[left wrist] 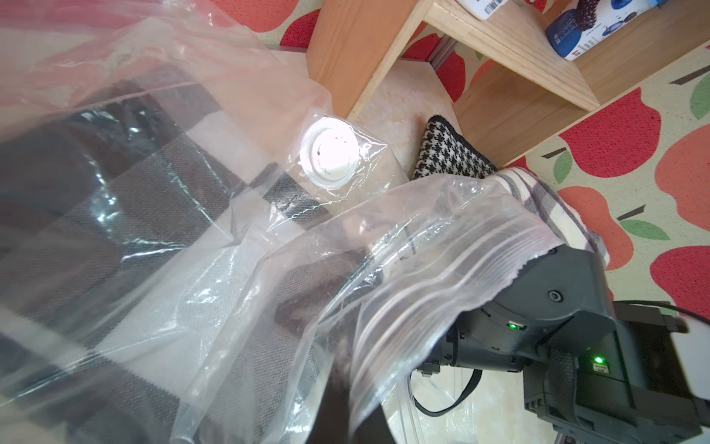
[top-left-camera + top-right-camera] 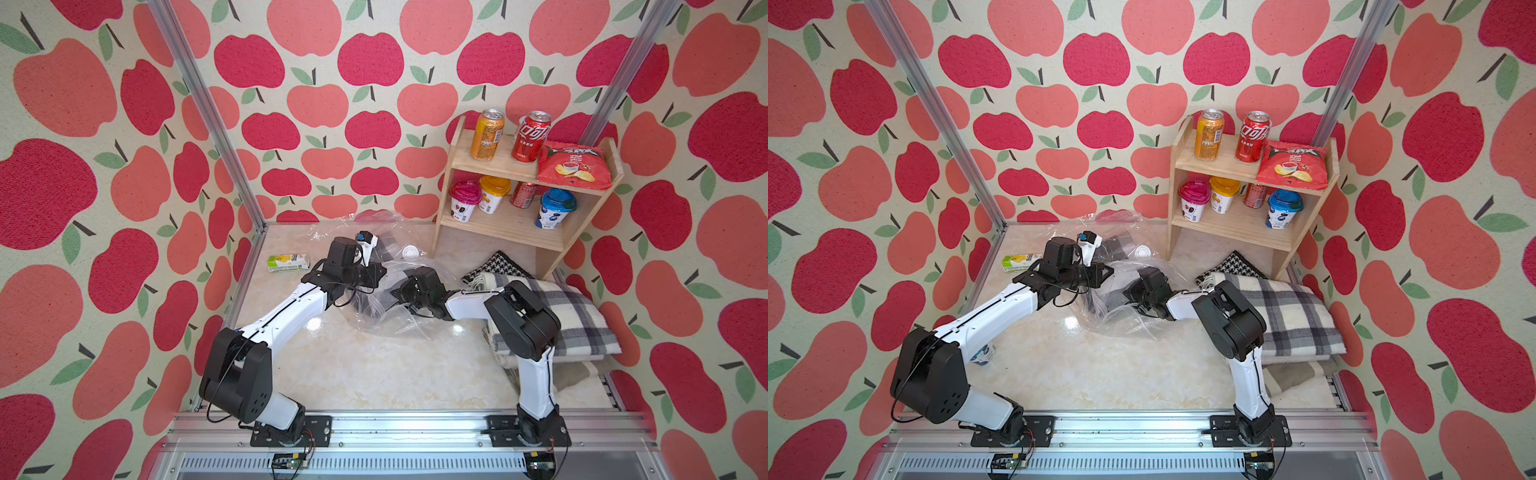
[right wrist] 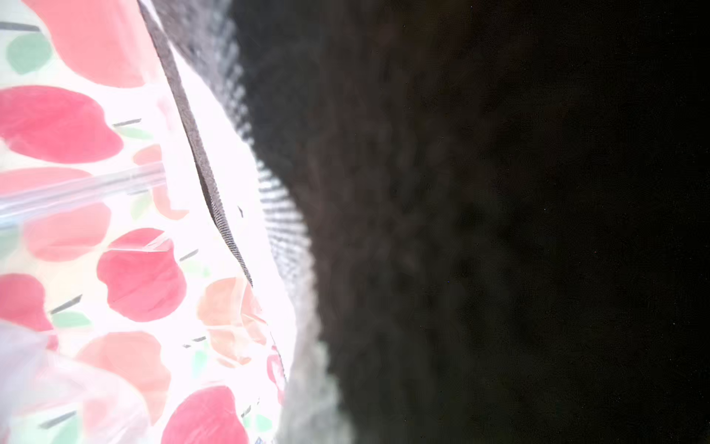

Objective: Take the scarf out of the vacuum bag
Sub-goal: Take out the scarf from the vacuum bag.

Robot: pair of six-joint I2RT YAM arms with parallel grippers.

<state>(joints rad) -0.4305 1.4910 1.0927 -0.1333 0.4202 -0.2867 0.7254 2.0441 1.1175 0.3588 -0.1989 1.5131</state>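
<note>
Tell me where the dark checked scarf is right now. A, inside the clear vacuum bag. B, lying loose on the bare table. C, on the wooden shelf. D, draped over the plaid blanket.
A: in the left wrist view the scarf shows through the crinkled plastic of the vacuum bag, close to the white valve cap.

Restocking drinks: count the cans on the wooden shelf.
3: orange can and red cola can upright on top board; third red can on lower board behind cups. More may be hidden.
</note>
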